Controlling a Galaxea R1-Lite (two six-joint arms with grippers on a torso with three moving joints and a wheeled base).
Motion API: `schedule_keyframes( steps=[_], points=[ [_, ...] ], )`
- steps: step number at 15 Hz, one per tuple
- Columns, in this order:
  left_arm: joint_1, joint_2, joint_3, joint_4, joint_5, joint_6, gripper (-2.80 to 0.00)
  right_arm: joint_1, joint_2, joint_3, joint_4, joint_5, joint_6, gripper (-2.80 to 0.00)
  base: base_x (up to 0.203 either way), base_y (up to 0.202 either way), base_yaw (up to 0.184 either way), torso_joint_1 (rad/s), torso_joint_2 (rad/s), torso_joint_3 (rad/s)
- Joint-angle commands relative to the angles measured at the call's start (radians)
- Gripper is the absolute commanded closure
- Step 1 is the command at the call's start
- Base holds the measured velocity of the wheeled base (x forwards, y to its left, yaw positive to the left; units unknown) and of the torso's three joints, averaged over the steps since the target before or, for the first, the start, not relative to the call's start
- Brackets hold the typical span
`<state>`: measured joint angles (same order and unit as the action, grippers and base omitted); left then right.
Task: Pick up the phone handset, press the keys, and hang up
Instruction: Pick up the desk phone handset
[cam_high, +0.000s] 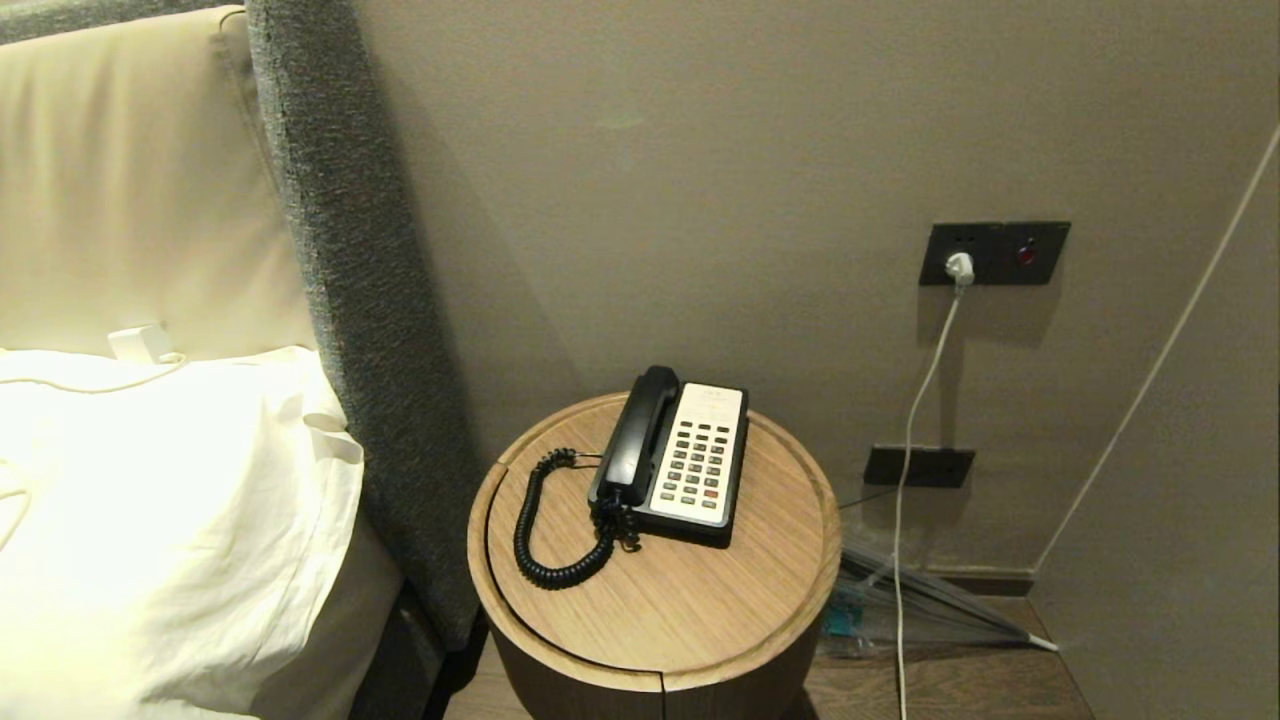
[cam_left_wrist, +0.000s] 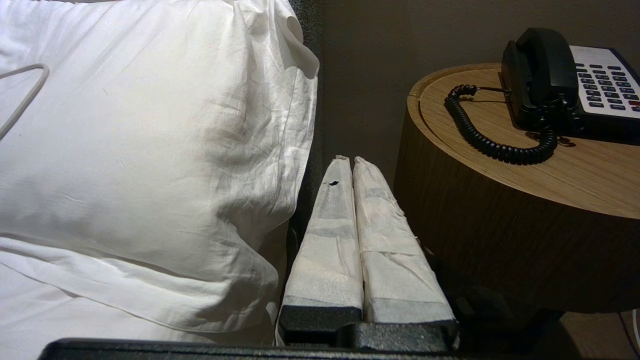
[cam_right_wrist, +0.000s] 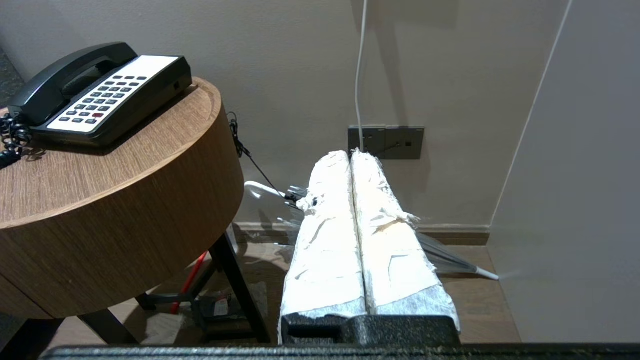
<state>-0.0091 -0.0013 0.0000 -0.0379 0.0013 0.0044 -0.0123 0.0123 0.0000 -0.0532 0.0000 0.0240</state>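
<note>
The phone handset (cam_high: 638, 432) lies in its cradle along the left side of the black phone base (cam_high: 735, 480), and the keys (cam_high: 698, 461) sit in a grid on the white faceplate just beside it, one of them reddish-orange. The phone rests on the round wooden counter (cam_high: 660, 590), toward its back, and the coiled cord (cam_high: 548, 540) loops out across the wood to the left of the handset. My left gripper (cam_left_wrist: 348, 161) hangs low beside the counter, between its curved wall and the white pillow (cam_left_wrist: 150, 150) on the bed; its jaws are pressed together, padded faces touching, with nothing between them. My right gripper (cam_right_wrist: 351, 155) hangs on the other side of the counter, near the wall, below the level of the counter's top; its jaws are also closed flat against each other and hold nothing. Both are well apart from the phone. A white cable (cam_high: 915, 420) drops from a wall socket (cam_high: 995, 252) to the floor.
</note>
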Motion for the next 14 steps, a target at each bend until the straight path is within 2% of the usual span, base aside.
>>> schedule_keyframes(
  steps=[1,14],
  points=[
    [0.0,0.001,0.02,0.0,0.002,0.0,0.0,0.0,0.001,0.021,0.0,0.0,0.001,0.0,0.0,0.0,0.0,0.0,0.0,0.0],
    [0.0,0.001,0.02,-0.002,0.0,-0.006,0.0,0.0,0.001,0.02,0.0,0.0,0.001,0.0,0.0,0.0,0.0,0.0,0.0,0.0]
  ],
)
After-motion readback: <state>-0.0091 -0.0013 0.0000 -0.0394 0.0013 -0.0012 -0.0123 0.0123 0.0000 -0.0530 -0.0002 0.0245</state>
